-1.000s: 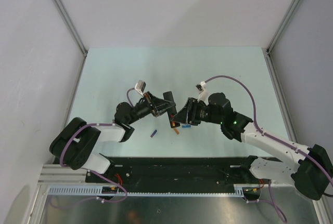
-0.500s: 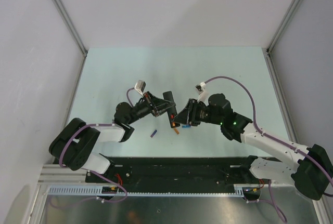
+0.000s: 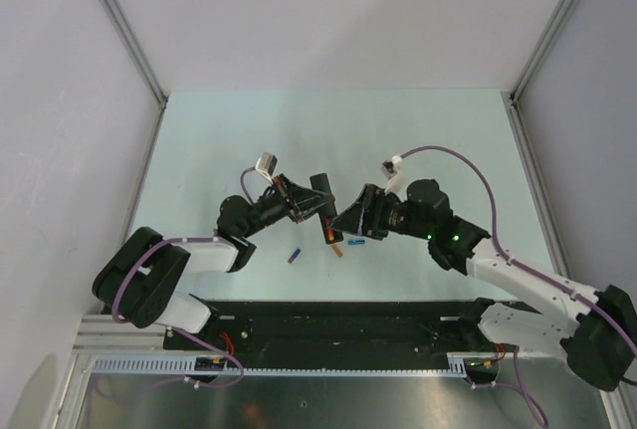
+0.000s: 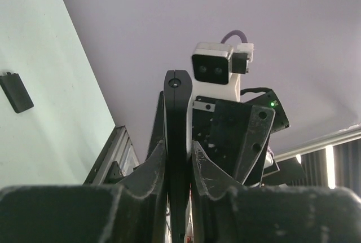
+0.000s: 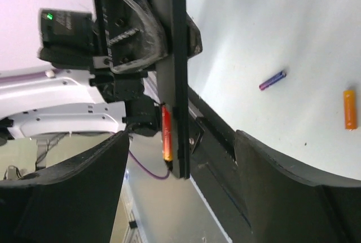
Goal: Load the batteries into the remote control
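My left gripper [image 3: 311,206] is shut on the black remote control [image 3: 321,190] and holds it tilted above the table. In the left wrist view the remote [image 4: 177,119] stands edge-on between the fingers [image 4: 151,169]. In the right wrist view the remote [image 5: 172,57] has one orange-red battery [image 5: 166,133] in its recess near the free end. My right gripper [image 5: 181,138] is open and empty, its fingers on either side of that end without touching it; the top view shows it [image 3: 346,222] beside the remote. A second orange battery [image 5: 350,109] lies on the table [image 3: 336,248].
A purple-blue cylinder [image 5: 272,80] lies on the table left of the loose battery [image 3: 294,256]; another blue one [image 3: 355,242] lies under my right gripper. A small dark grey piece [image 4: 16,92] lies flat on the pale green table [image 3: 428,140]. Grey walls enclose the table.
My right gripper has opened wider at the remote. The left arm and the remote have hardly moved.
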### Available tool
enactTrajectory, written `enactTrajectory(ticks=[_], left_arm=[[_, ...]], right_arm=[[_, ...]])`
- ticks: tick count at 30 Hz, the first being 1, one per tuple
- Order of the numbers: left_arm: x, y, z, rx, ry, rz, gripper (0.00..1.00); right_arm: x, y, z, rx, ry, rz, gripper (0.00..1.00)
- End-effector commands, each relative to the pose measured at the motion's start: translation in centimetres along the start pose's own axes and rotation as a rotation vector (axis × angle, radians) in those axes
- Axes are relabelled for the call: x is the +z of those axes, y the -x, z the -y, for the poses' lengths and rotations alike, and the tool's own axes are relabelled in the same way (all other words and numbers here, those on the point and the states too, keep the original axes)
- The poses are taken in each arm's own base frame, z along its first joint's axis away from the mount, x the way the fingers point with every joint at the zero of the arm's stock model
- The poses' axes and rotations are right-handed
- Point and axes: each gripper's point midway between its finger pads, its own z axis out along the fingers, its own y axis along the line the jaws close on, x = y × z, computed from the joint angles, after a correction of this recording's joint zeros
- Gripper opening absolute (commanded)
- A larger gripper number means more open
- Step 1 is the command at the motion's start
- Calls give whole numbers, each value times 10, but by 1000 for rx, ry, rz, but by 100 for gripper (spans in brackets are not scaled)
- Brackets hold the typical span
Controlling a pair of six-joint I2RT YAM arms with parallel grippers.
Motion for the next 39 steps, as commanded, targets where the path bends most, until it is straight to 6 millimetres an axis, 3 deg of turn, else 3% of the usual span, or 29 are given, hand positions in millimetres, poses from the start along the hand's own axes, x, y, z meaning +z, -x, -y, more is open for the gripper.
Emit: enactTrajectory(ticks=[1, 4, 8, 10, 13, 16, 18, 20, 21, 22, 23, 25, 27, 33, 39], left_arm=[[-12, 9, 57, 197, -239, 50, 0], [-24, 18, 45, 215, -199, 95, 0], [-47, 29, 37, 247, -161, 182, 0], [-57, 27, 32, 249, -135, 198, 0], [-68, 19, 27, 243, -119, 193, 0], [-81, 11, 23, 231, -103, 210, 0], [-88, 6, 14, 219, -69, 212, 0], [-94, 3, 23, 246, -87, 217, 0], [-94, 3, 13, 239, -40, 213, 0], [-97, 1, 27, 281, -76, 218, 0], [-96, 1, 21, 273, -42, 214, 0], [-99, 2, 33, 334, -60, 228, 0], [-98, 3, 33, 351, -37, 223, 0], [-98, -3, 28, 328, -27, 188, 0], [-99, -5, 26, 324, -23, 184, 0]], right_arm=[[-31, 34, -20, -26, 49, 130, 80], [-51, 42, 1, -78, -59, 190, 80], [-59, 32, 72, -121, -374, 175, 74], [-53, 20, 100, -144, -477, 106, 72], [-38, 2, 120, -202, -552, 31, 69], [-20, -1, 131, -280, -585, 17, 64], [-6, -4, 128, -336, -565, -2, 60], [10, -8, 131, -370, -580, -36, 57], [16, -13, 129, -407, -577, -62, 57], [21, -14, 129, -429, -580, -66, 56], [29, -20, 136, -445, -598, -95, 56], [40, -20, 133, -473, -597, -107, 54], [51, -23, 138, -489, -607, -131, 53], [73, -23, 147, -541, -643, -163, 49], [78, -32, 165, -563, -697, -226, 43]])
